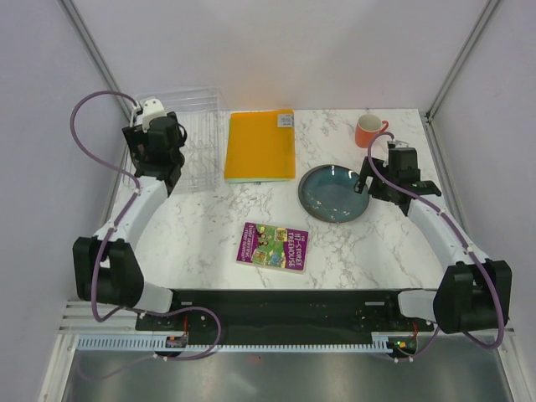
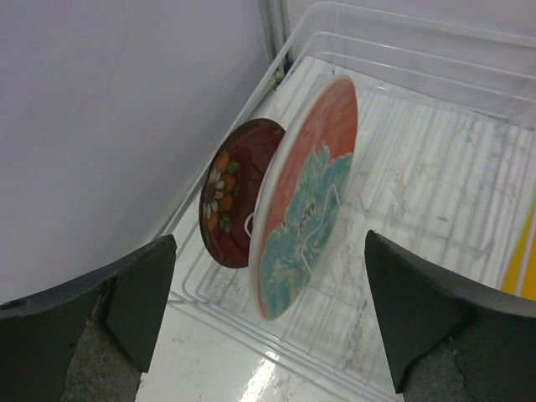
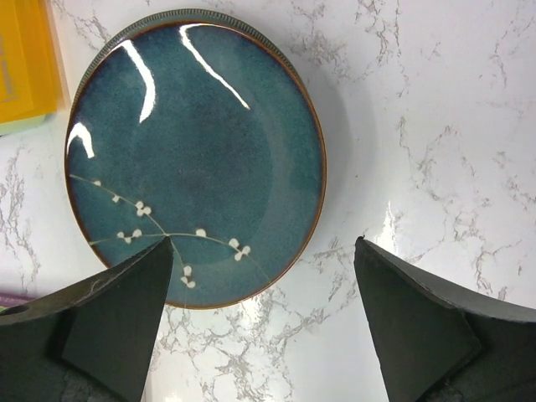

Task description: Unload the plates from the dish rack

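Teal plate (image 3: 197, 159) flat on marble tabletop (image 3: 435, 126), right hand (image 3: 264, 251) released above it. Red-and-teal plate (image 2: 306, 201), small dark red plate (image 2: 234, 193) on edge in dish rack (image 2: 435, 126); left hand (image 2: 268, 285) released, facing them.

light: bright, even | glare: streaks on teal plate (image 3: 197, 159) | shadows: soft

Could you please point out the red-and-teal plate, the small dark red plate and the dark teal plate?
red-and-teal plate (image 2: 306, 197), left wrist view, painted face.
small dark red plate (image 2: 229, 194), left wrist view, flowered face.
dark teal plate (image 3: 201, 151), right wrist view, glazed centre.
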Motion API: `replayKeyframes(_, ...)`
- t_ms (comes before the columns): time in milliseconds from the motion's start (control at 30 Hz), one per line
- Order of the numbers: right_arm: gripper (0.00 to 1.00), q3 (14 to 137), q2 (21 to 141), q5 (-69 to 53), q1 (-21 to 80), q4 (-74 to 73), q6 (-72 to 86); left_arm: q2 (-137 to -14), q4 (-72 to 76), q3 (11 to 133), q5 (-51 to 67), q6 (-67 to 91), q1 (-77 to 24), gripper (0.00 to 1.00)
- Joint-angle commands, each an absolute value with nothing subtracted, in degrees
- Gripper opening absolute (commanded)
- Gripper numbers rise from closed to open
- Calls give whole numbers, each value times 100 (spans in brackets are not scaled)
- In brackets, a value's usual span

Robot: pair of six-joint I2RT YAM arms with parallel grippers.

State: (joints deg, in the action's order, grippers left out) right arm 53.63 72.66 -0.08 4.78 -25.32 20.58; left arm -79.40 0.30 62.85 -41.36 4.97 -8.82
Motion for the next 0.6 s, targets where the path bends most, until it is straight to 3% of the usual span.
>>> replayKeyframes(0,96,5651,7567,18,501,-2549,1960,-8656,553,6986,-4780,-139,-703,100)
replayKeyframes(367,96,5853,8323,-220,492,-2320,1872,-9975,1063,7602,-5142,-703,-422,93)
replayKeyframes(567,95,5818,8499,-325,492,-2233,1846,-10116,1072,7646,-4992,-650,-343,65)
